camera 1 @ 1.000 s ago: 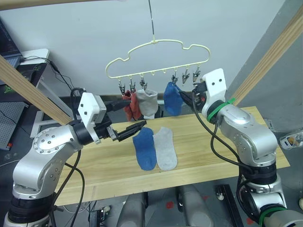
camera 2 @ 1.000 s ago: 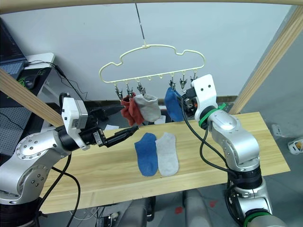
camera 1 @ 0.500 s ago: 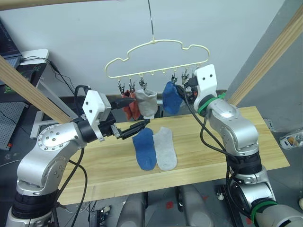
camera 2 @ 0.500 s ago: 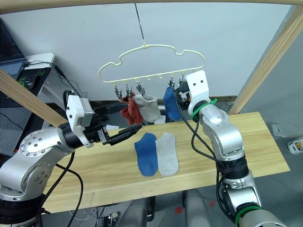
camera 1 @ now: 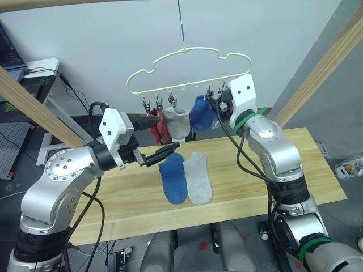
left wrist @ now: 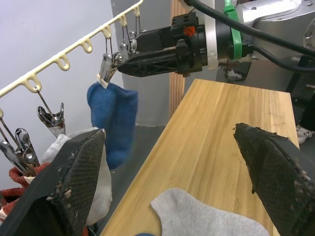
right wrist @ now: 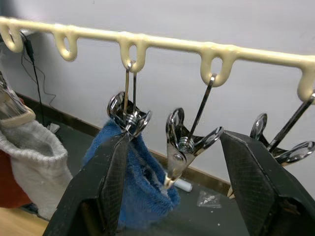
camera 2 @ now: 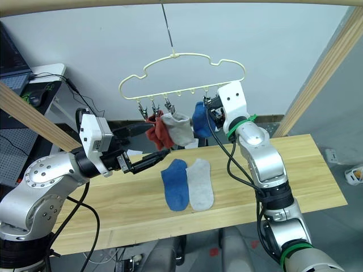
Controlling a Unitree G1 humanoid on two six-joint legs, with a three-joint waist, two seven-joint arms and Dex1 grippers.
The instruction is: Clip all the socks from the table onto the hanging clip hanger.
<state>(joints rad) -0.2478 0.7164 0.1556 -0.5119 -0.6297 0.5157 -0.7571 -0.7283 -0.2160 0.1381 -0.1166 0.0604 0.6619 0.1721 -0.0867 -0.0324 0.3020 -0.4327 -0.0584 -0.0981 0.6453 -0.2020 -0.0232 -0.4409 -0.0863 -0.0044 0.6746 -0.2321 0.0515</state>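
The pale yellow cloud-shaped wire clip hanger (camera 1: 187, 71) hung with its clip bar running left to right above the far edge of the long light wood plank table (camera 1: 238, 195). Four short knit socks hung from its silver clips, long axes pointing down: two rust red socks (camera 1: 157, 126) at the left, a light grey sock (camera 1: 177, 122) just beside them, and a blue sock (camera 1: 202, 114) further right. On the tabletop a second blue sock (camera 1: 173, 177) and a second light grey sock (camera 1: 198, 177) lay side by side, touching, long axes running near to far.

The right gripper (right wrist: 173, 182) was up at the clip bar, its fingers spread wide around an empty silver clip (right wrist: 183, 143), with the blue sock's clip just beside. The left gripper (left wrist: 172, 182) hovered over the table's left part, fingers wide apart and holding nothing. The left wrist view showed the right gripper's fingers lying level at the blue sock's clip.
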